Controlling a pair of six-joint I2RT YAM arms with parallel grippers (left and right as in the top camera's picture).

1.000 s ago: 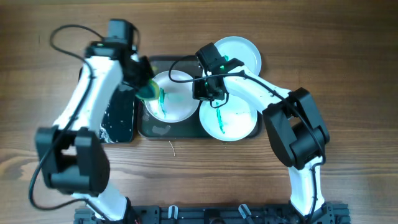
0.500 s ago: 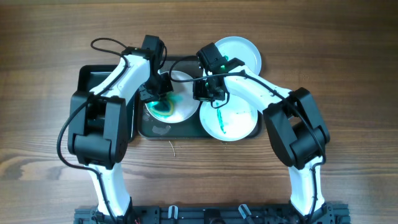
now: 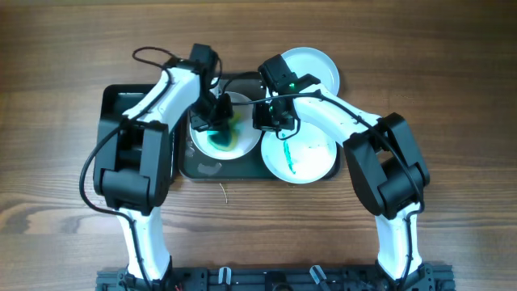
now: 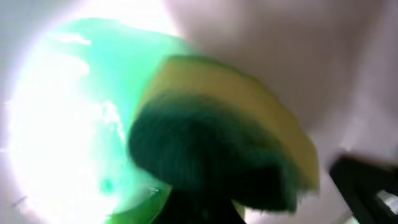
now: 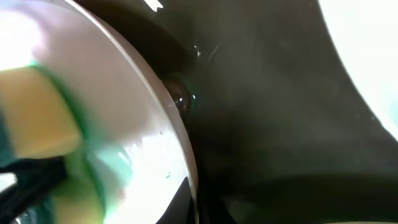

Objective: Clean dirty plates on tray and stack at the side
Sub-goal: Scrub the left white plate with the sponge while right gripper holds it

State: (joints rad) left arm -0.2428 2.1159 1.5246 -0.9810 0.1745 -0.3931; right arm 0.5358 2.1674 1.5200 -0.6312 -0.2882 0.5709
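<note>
Three plates sit on or over the dark grey-green tray (image 3: 190, 166), which lies near the middle of the surface with a narrower glossy black tray (image 3: 117, 101) against its left side. The one being worked is the white plate (image 3: 244, 145) on the tray's left half. The left claw (image 3: 212, 121) is down over it, closed on a yellow-and-green sponge (image 4: 217, 93) whose face is pressed to the plate's floor, a pose that suits scrubbing with the arm's weight behind it. The right claw (image 3: 271, 120) is parked at that plate's right rim, apparently to brace it against sliding under the strokes. In its wrist view the rim runs close past the lens over dark tray, and its fingertips show one on each side of it, so it looks to be pinching the rim, not only resting beside it. The plate's floor carries a broad teal pool, darkest beside the sponge and thinning to pale green toward the rim. The paint looks spread about, not lifted, so cleaning seems at an early stage. A second white plate (image 3: 313, 153) at the tray's near right corner bears a thin teal streak down its middle and looks untouched. The pale plate (image 3: 311, 65) at the far right corner overhangs the tray's rim and shows no marks I can make out from overhead.
</note>
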